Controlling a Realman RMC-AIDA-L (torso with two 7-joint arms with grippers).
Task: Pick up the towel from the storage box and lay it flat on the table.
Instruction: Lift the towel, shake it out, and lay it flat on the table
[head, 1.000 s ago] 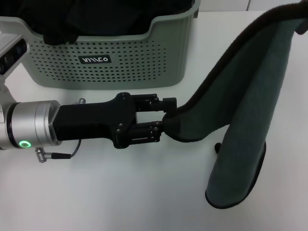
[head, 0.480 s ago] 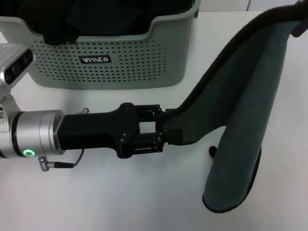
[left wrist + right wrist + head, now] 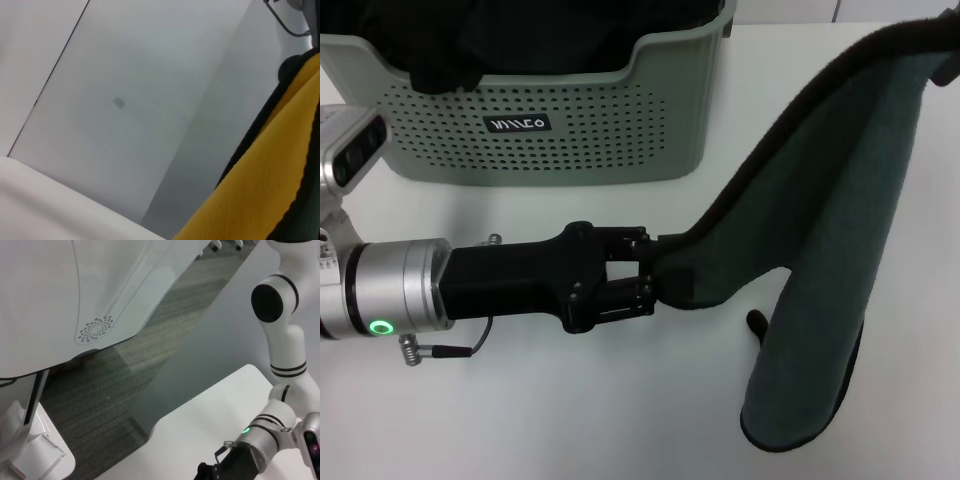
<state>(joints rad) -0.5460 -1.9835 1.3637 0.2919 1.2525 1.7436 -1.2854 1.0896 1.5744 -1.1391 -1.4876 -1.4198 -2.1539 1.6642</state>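
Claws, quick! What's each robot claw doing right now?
Left claw: closing on a corner of the towel, low over the table.
Right claw: holding the towel's other end, just in view at the right edge.

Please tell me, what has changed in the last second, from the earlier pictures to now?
The left gripper, still open around a corner of the towel, drew slightly back toward the robot and lower in the head view, pulling that corner along; the towel's hanging fold shifted a little. The storage box and the table stayed as they were.
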